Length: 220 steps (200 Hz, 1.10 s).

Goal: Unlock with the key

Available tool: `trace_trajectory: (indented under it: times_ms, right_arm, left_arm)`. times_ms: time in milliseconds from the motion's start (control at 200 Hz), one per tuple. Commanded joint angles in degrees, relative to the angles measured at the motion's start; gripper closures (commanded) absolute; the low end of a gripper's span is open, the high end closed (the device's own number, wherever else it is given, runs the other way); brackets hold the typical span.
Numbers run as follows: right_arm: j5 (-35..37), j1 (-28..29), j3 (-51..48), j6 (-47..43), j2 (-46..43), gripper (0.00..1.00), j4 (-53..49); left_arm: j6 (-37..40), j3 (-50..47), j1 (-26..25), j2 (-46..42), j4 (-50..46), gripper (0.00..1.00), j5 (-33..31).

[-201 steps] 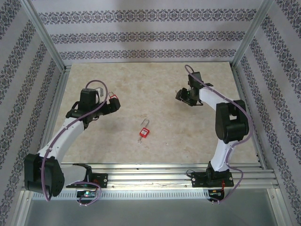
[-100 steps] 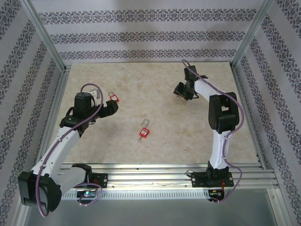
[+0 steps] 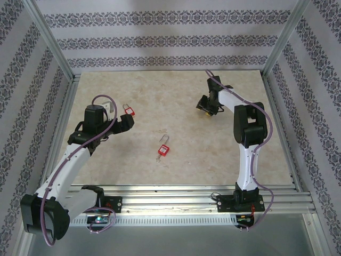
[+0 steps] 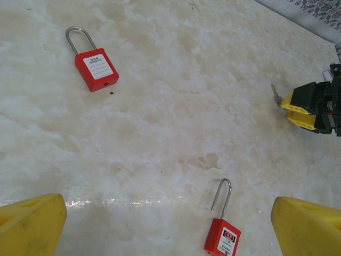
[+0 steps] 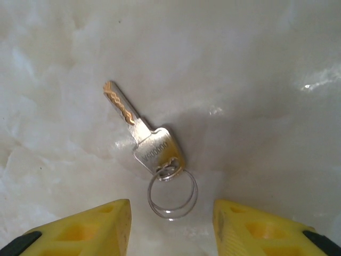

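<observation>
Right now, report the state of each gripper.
Left gripper: open, fingers wide apart, holding nothing.
Right gripper: open, fingers apart beside the key, which lies ungripped on the table.

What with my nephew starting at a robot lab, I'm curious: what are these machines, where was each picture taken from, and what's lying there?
These are two robot arms, a left arm and a right arm, bolted to the near edge of a table. One picture looks down from above and behind them. The other two come from a small camera on each wrist.

Two red padlocks lie on the table: the middle padlock and the left padlock, which is close to the left tool. A key lies flat under the right tool, which hangs open over it. The left tool is wide open too. Nothing is held.
</observation>
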Motion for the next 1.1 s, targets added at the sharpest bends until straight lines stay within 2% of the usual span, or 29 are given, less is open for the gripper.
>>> trace_trajectory:
  times_ms: [0,140,220,415,525,759,934,1049,1094]
  right_arm:
    - [1.39,0.18,2.44,0.85,2.01,0.56,-2.23]
    - [1.67,0.10,4.65,0.76,3.78,0.57,-3.76]
    - [2.05,0.00,5.61,0.75,4.61,0.60,-4.61]
    - [2.80,0.10,9.28,-0.46,6.53,0.82,-7.66]
    - [3.04,0.34,9.50,-1.80,6.25,1.00,-8.54]
    - [2.81,0.69,4.19,-3.02,1.20,1.00,-7.23]
    - [2.60,1.50,-0.99,-3.51,-4.98,1.00,-4.27]
    - [1.63,1.44,-2.36,-5.31,-7.29,1.00,-2.92]
    - [1.58,1.54,-2.24,-7.05,-7.73,0.90,-2.45]
  left_arm:
    - [1.54,-0.78,0.12,-1.41,-1.31,0.02,-0.58]
    - [1.67,-0.70,0.13,-1.54,-1.39,0.02,-0.56]
    - [1.78,-0.69,0.12,-1.55,-1.31,0.02,-0.53]
    - [1.56,-1.27,0.12,-1.27,-0.52,0.02,0.21]
    - [1.52,-1.30,0.12,-1.10,-0.37,0.03,0.77]
    - [-0.79,-1.45,-0.61,1.63,2.49,0.08,6.62]
    - [-4.96,-3.39,-7.18,4.04,10.28,0.09,9.17]
    - [-7.41,-4.22,-9.41,6.05,14.40,0.09,10.04]
    - [-7.83,-4.34,-10.01,6.42,15.35,0.09,10.41]
